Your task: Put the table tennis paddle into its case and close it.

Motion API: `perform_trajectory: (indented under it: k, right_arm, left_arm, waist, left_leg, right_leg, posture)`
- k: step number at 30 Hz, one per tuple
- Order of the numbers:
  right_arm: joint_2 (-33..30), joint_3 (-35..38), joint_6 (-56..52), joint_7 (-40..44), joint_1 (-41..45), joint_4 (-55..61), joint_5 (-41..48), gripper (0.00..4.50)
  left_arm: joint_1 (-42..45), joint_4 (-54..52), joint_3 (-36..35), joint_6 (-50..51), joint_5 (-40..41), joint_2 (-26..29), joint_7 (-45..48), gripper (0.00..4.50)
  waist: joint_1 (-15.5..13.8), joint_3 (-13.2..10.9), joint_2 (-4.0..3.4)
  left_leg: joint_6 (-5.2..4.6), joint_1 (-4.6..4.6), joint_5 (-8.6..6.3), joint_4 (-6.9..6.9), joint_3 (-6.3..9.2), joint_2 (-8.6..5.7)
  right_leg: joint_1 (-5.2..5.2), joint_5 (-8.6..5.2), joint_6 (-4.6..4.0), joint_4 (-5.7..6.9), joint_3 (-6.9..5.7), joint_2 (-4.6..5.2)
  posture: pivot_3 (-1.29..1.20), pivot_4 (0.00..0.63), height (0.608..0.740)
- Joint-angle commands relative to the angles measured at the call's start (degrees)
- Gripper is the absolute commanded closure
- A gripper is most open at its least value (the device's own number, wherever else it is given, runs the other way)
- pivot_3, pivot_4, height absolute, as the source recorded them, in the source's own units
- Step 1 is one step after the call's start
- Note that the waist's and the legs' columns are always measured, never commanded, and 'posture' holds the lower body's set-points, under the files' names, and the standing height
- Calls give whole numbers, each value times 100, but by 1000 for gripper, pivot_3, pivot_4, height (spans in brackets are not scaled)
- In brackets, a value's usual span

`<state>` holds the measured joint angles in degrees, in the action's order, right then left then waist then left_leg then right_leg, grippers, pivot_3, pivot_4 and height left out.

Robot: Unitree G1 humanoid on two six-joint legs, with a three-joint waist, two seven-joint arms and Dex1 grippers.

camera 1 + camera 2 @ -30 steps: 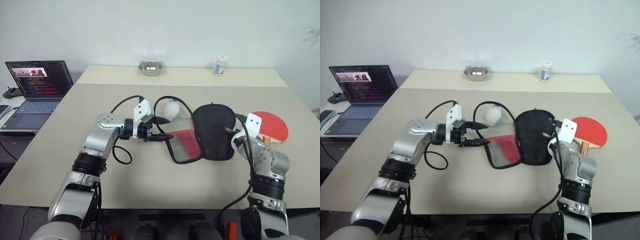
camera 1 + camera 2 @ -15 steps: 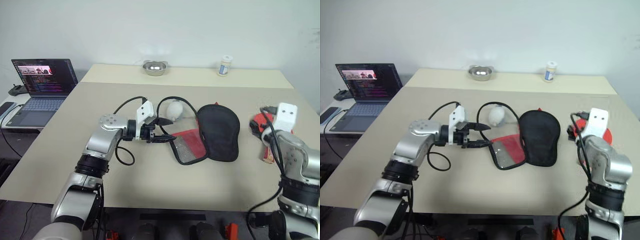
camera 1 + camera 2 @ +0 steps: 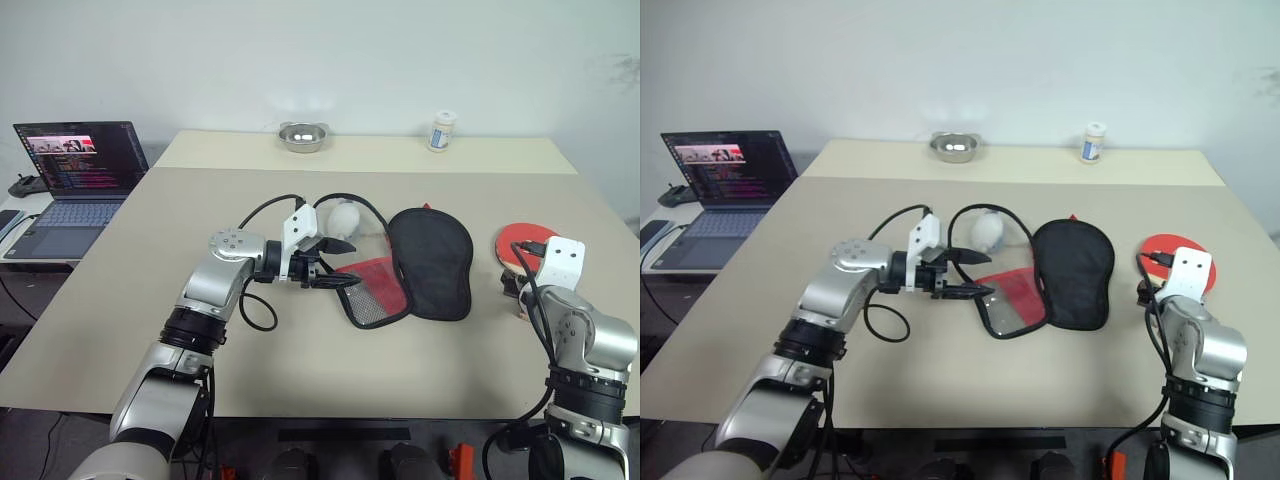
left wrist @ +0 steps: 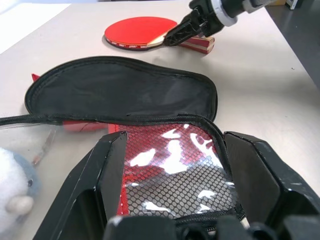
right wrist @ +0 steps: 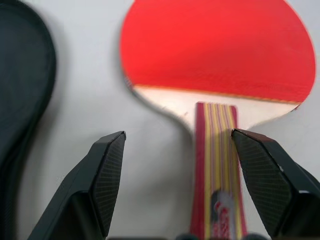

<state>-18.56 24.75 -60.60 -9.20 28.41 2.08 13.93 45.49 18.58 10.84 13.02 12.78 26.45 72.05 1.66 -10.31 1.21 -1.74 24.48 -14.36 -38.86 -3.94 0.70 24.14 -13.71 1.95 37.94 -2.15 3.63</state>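
Here paddle (image 5: 215, 55) lies flat on table (image 3: 300, 390) at our right, apart from case (image 3: 415, 265). Our right gripper (image 5: 180, 165) hovers above handle, jaws spread, touching nothing. Case lies unzipped mid-table, black flap folded back. Our left gripper (image 4: 175, 165) holds jaws wide at mesh edge, gripping nothing.

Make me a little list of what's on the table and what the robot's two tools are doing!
paddle: flat on table, red face up
case: unzipped, lying open
left tool: open, at case's mesh flap
right tool: open, over paddle handle, not gripping
plush toy: within rim of case's mesh flap
bowl: far edge
bottle: far edge
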Motion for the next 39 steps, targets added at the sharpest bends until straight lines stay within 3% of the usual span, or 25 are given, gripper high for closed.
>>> perform_trajectory:
  k: [1, 10, 21, 37, 39]
  right_arm:
    - [-166, 53, 274, 43, 168, -444, -139, 798]
    - [-220, 79, 326, 68, 296, -886, -188, 798]
    - [212, 150, -709, -61, 125, 371, -116, 798]
    - [-520, 196, 59, 142, 828, -1345, -367, 798]
    - [-482, 235, 42, 139, 804, -1328, -355, 1164]
  left_arm:
    - [134, -64, -41, -127, 5, -10, 17, 1135]
    - [71, -86, -63, -156, 1, 18, -17, 1135]
    - [30, -119, -83, -159, 9, 45, -60, 1135]
    - [89, -65, -76, -179, -16, 35, -84, 1135]
    - [78, -77, -83, -172, -16, 52, -91, 1135]
  waist:
    - [3, 0, 0]
    - [0, 1, 2]
    - [1, 1, 1]
    - [3, 1, 1]
    - [1, 1, 1]
  left_leg:
    - [0, 0, 0, 0, 0, 0]
    - [0, -1, 0, -2, -1, 0]
    - [0, -2, 0, -1, -2, 2]
    - [0, -2, 0, 0, -4, 0]
    - [0, -2, 0, -2, -5, -1]
  right_leg:
    - [0, 0, 0, 0, 0, 0]
    - [-3, 0, 0, 0, 1, 0]
    - [-2, 0, 0, 2, 3, 0]
    - [-1, 0, 0, -2, 4, 0]
    - [-2, 1, 0, 1, 5, 1]
  posture:
    - [0, 150, 740]
    - [0, 150, 740]
    - [0, 150, 740]
    - [0, 150, 740]
    - [0, 150, 740]
